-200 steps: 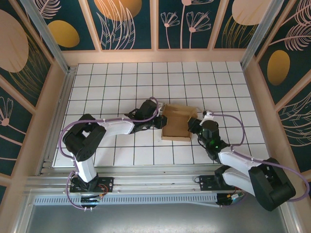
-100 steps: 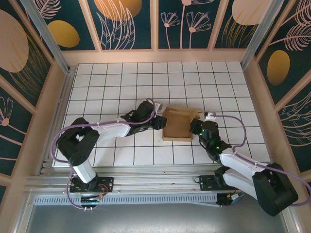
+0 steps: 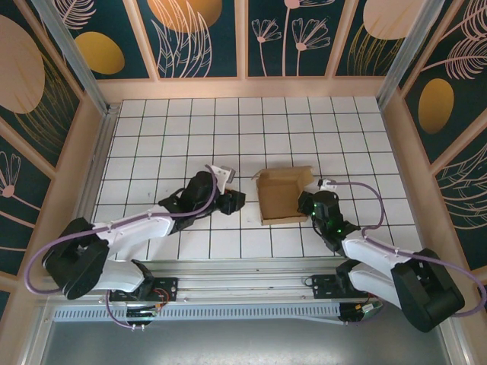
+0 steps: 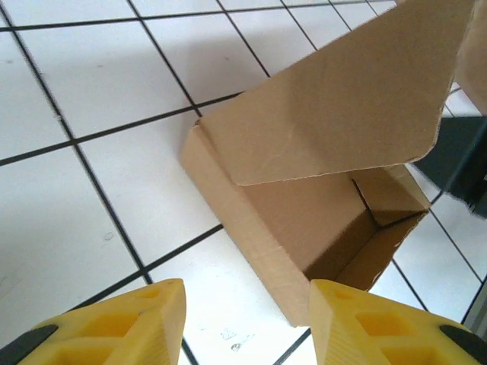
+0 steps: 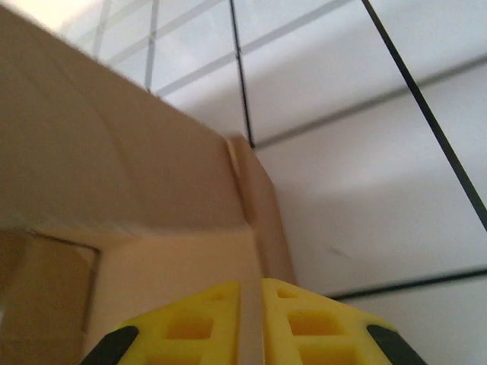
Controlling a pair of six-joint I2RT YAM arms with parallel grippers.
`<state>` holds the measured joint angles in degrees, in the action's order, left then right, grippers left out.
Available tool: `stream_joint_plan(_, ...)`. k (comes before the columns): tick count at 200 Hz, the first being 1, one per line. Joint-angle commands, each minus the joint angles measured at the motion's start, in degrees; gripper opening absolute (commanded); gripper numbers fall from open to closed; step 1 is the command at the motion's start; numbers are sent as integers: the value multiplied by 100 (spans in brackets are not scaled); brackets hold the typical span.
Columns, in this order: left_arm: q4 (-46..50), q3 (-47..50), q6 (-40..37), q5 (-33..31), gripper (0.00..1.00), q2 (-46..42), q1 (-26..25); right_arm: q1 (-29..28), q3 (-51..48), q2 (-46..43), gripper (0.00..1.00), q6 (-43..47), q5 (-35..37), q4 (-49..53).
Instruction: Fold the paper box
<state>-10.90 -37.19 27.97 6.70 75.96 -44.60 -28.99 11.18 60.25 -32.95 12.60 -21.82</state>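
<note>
The paper box (image 3: 280,199) is a shallow brown cardboard box standing open on the white grid table, just right of centre. Its lid flap (image 4: 335,99) is tilted up over the far side of the paper box (image 4: 297,228). My left gripper (image 3: 234,201) hovers a little to the left of the box, apart from it. In the left wrist view this gripper (image 4: 247,319) is open, with only table between its yellow fingers. My right gripper (image 3: 307,204) sits at the box's right wall. Its jaws (image 5: 249,304) are shut on that thin wall of the paper box (image 5: 114,167).
The table (image 3: 190,129) is white tile with black grid lines, closed in by wooden side walls (image 3: 84,160) and a painted back panel. A metal rail (image 3: 228,285) runs along the near edge by the arm bases.
My left gripper has let go of the box, opened and pulled back to the left. The box's flap is still up, showing its inside. The right gripper stays on the right wall.
</note>
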Motion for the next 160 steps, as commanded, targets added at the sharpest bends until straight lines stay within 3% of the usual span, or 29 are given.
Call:
stream_joint_plan(1,-49,-55,559,-694,45,-153,33,-45,-105,14,16,87,69,272)
stream_joint_plan(30,69,-577,1290,-395,43,481,212,-45,-135,4,16,69,41,179)
stream_joint_plan(71,1,-1182,1515,-414,40,1238,232,-49,-27,-219,19,52,-2,384)
stream_joint_plan(101,12,-1248,1366,-404,39,1220,259,-45,85,-944,42,77,-8,910)
stream_joint_plan(131,131,-1021,804,-446,41,888,276,37,190,-1946,55,530,-79,1448)
stream_joint_plan(145,127,-896,353,-207,43,711,276,351,284,-2227,69,1043,-632,1462)
stream_joint_plan(160,165,-819,-40,59,44,569,276,1150,398,-2236,72,1385,-1936,1280)
